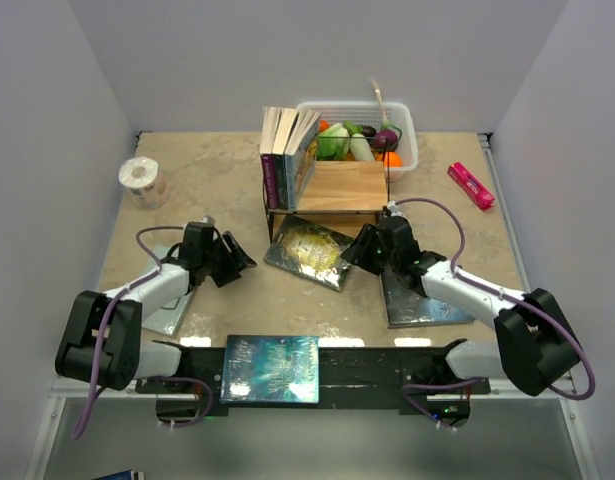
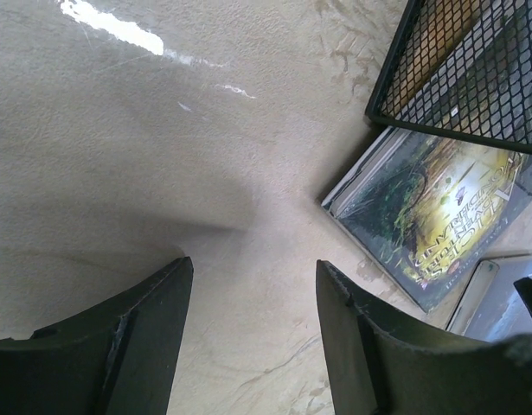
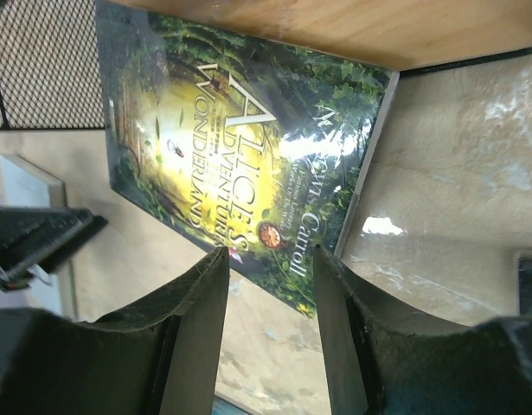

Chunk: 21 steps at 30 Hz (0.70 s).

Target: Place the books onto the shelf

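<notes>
The shelf (image 1: 339,186) stands at mid-table, a black wire frame with a light wooden board; three books (image 1: 284,150) stand upright at its left end. A green-gold book (image 1: 309,251) lies flat just in front of it. My right gripper (image 1: 351,256) is at that book's right corner, open with nothing between its fingers; in the right wrist view the book (image 3: 240,164) lies just beyond the gripper (image 3: 270,251). My left gripper (image 1: 243,267) hovers open over bare table left of the book (image 2: 430,207), its gripper (image 2: 253,262) empty. Other books: a teal one (image 1: 270,368) by the arm bases, a grey one (image 1: 427,302) under the right arm, and one (image 1: 173,305) under the left arm.
A white basket (image 1: 407,130) of vegetables stands behind the shelf on the right. A pink oblong object (image 1: 470,185) lies at the right, and a roll of tape (image 1: 144,182) at the far left. The shelf's mesh side (image 2: 473,69) is close to the left gripper.
</notes>
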{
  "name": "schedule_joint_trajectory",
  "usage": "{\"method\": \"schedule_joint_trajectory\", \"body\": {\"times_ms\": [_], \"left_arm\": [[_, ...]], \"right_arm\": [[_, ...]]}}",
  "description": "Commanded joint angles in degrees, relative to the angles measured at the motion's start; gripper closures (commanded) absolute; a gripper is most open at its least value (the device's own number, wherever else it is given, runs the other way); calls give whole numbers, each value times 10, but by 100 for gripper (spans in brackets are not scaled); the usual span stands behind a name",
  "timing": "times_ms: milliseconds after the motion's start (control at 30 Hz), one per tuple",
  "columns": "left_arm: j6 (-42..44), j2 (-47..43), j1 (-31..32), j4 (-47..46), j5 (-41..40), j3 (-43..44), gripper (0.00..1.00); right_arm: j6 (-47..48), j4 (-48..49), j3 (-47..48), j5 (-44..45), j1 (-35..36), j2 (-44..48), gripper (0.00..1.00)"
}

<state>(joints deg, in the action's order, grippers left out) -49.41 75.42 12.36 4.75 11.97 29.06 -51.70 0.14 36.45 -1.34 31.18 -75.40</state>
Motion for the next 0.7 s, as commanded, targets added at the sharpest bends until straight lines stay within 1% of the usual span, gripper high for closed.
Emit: {"method": "schedule_joint_trajectory", "body": {"times_ms": [0, 67, 100, 200, 300, 333, 467, 667], "left_arm": [[3, 18, -5, -4, -5, 25, 36], [2, 22, -5, -6, -6, 28, 36], [2, 27, -5, -8, -6, 31, 36], [2, 35, -6, -9, -6, 36, 36], [2, 41, -8, -7, -10, 40, 36], [2, 42, -10, -6, -11, 40, 36], [2, 45, -15, -5, -10, 41, 36], [4, 39, -15, 0, -12, 36, 36]], "right_arm": [[93, -61, 21, 7, 7, 51, 54], [127, -65, 3, -6, 12, 66, 56], [135, -68, -4, -7, 16, 78, 60], [157, -61, -38, -12, 34, 104, 68], [168, -56, -63, 7, 70, 114, 75], [170, -54, -67, 13, 98, 114, 80], [162, -35, -74, 27, 151, 91, 85], [144, 9, -82, 37, 167, 59, 89]]}}
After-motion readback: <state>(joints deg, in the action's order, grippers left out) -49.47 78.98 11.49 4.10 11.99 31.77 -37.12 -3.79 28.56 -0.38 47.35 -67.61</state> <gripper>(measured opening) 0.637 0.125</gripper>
